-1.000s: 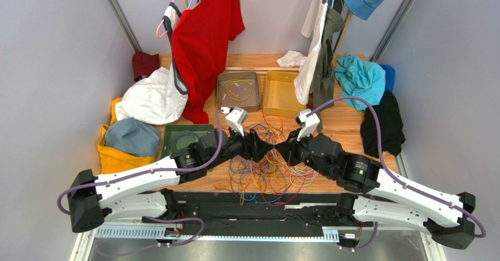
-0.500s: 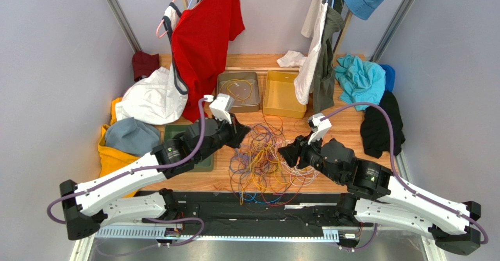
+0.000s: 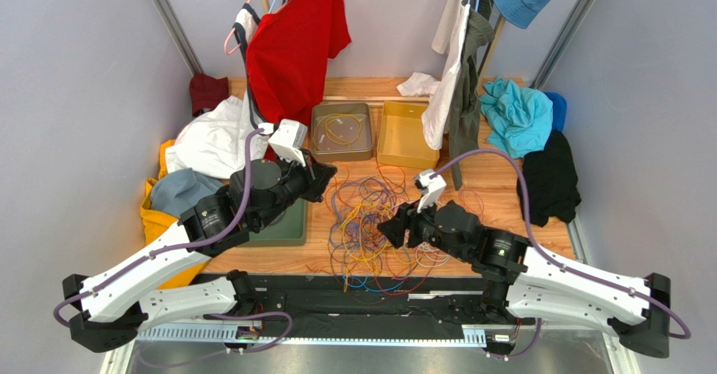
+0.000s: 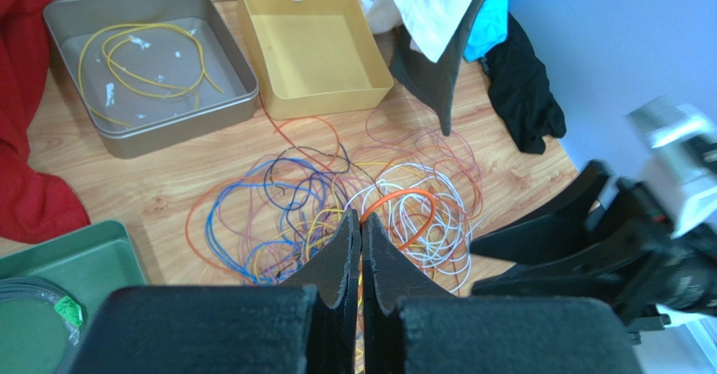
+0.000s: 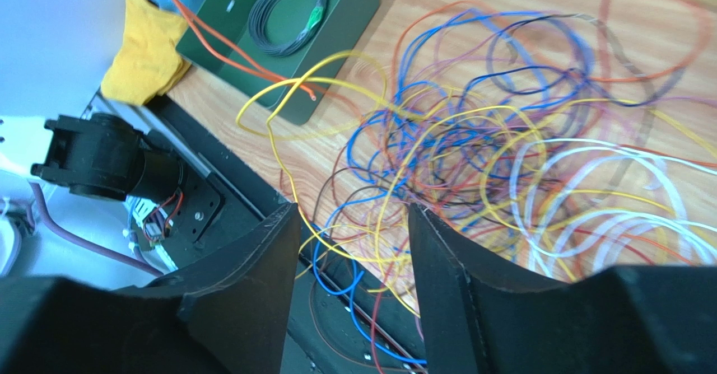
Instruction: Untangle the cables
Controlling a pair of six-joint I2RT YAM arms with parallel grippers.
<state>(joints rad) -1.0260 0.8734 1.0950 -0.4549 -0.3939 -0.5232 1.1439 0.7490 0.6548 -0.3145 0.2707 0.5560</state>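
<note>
The cables [image 3: 370, 223] lie in a loose many-coloured tangle on the wooden table, between my two arms. My left gripper [image 3: 326, 175] is raised at the tangle's back left. In the left wrist view it [image 4: 362, 219] is shut on an orange cable [image 4: 408, 199] that loops out from its tips. That orange cable [image 5: 215, 42] also slants up to the top left in the right wrist view. My right gripper [image 3: 389, 231] hangs over the tangle's right side. Its jaws [image 5: 353, 214] stand open, with blue, yellow and red cables [image 5: 505, 156] below and nothing between them.
A grey tray [image 3: 313, 135] holds a yellow cable; an empty yellow tray [image 3: 404, 135] sits beside it. A green tray [image 3: 286, 227] holds a coiled dark cable [image 5: 290, 0]. Clothes are piled left [image 3: 215, 143] and right [image 3: 547, 177]. Some cables hang over the black front rail [image 3: 370, 290].
</note>
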